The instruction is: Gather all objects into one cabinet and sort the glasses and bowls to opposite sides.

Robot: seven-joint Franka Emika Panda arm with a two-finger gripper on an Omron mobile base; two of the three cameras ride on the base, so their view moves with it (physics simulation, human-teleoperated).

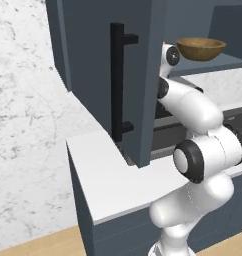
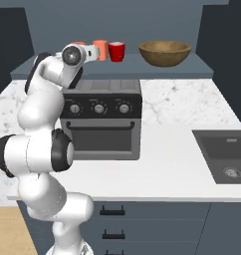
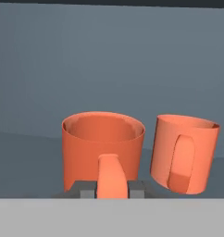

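Nearby, smooth tapered orange cups (image 3: 102,143), handled.

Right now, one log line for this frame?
gripper: shut on orange cup handle | second orange cup: beside it | red mug, wooden bowl: on cabinet shelf

The open cabinet door (image 1: 110,75) in the left base view hides the shelf's left stretch, so the wooden bowl (image 1: 201,49) is the only piece of tableware visible past it. In the right base view the arm's wrist (image 2: 75,55) covers most of the orange cup (image 2: 79,45) left of the bowl. In the hand view, the gripper's (image 3: 112,190) tips are cut off at the bottom.
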